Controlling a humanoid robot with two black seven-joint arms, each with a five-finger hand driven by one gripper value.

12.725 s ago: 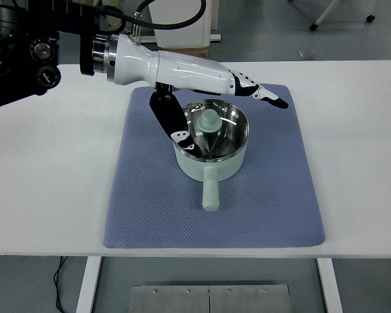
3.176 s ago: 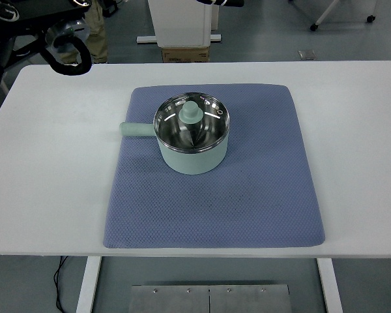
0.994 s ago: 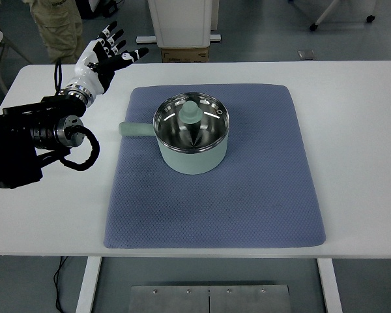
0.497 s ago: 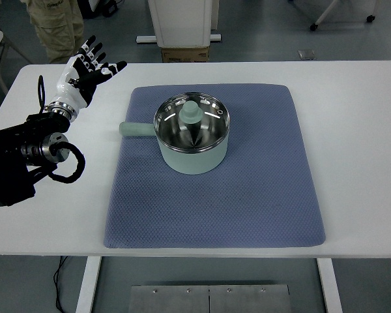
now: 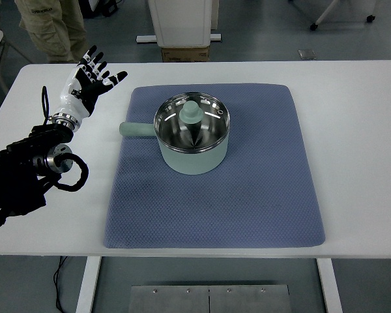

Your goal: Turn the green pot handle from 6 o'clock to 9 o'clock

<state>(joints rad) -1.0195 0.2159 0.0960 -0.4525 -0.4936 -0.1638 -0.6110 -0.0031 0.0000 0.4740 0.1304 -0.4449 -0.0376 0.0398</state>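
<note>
The green pot (image 5: 192, 140) sits on the blue mat (image 5: 215, 195) near the middle of the white surface (image 5: 352, 130), its handle (image 5: 135, 129) pointing toward the surface's left edge. The left hand (image 5: 85, 83) hovers near the far left corner, fingers (image 5: 115, 77) spread and released, holding nothing, well apart from the handle.

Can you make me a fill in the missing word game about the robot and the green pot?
1. The green pot sits on a ____ mat.
2. The pot's handle points toward the picture's ____ side.
3. The left robot hand has its fingers spread ____ and holds nothing.
4. The mat lies on a ____ table.

Missing words: blue; left; open; white
</note>
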